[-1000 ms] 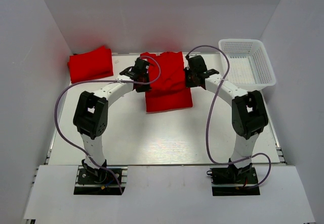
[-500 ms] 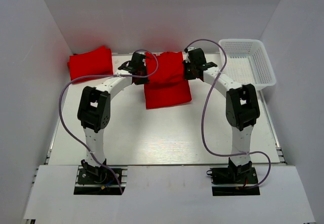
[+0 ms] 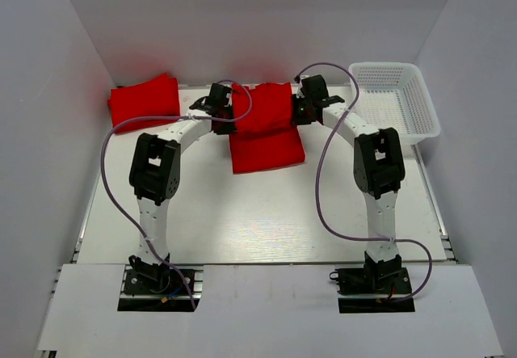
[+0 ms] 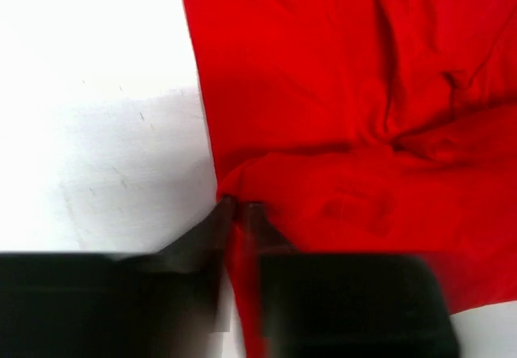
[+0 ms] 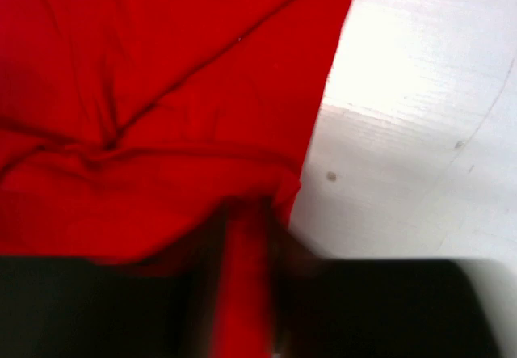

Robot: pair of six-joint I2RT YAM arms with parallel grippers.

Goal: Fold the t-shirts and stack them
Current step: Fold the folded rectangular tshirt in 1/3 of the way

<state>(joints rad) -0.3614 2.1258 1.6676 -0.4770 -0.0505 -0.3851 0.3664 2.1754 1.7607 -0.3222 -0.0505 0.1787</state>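
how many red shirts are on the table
2. One folded bright red cloth t-shirt at the far left, a second red cloth t-shirt at far centre. The left pile may hide more.

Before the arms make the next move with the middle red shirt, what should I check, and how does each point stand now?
1. Left gripper has cloth of the middle t-shirt between its fingers: ok.
2. Right gripper, the same: ok.
3. Grippers at opposite side edges, level with each other: ok.
4. The middle t-shirt lies smooth: not ok, creases near both grips.
5. Folded t-shirt at far left lies apart from the middle one: ok.
6. Grip firm enough to lift: cannot tell.
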